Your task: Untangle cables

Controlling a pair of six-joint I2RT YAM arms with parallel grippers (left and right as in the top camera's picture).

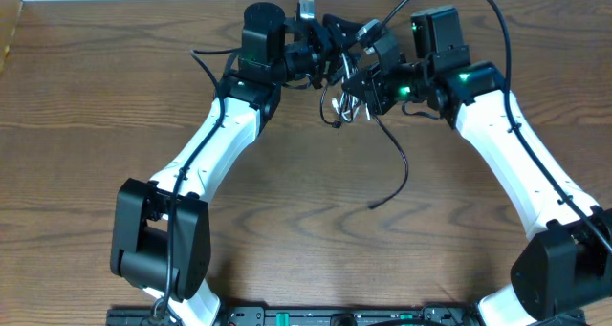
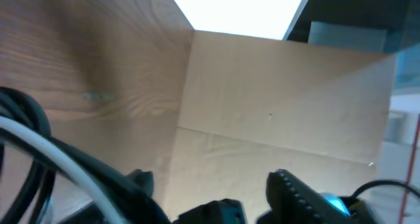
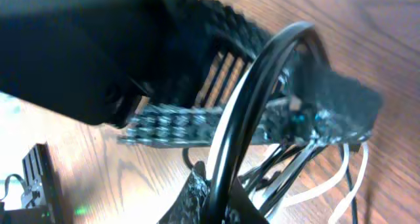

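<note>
A tangle of black and white cables (image 1: 342, 104) hangs between my two grippers at the back middle of the wooden table. One black cable tail (image 1: 402, 168) trails forward onto the table. My left gripper (image 1: 330, 60) is at the tangle; in the left wrist view its fingers (image 2: 220, 184) stand apart, with black and white cables (image 2: 39, 152) crossing outside the left finger. My right gripper (image 1: 357, 82) faces it closely. In the right wrist view its fingers (image 3: 230, 198) are shut on a black cable loop (image 3: 262, 73), with white cable (image 3: 341, 178) beyond.
A white surface lies behind the table's back edge. A cardboard piece (image 1: 10, 30) sits at the far left. A black rail (image 1: 306, 316) runs along the front edge. The left gripper's toothed finger (image 3: 190, 125) fills the right wrist view.
</note>
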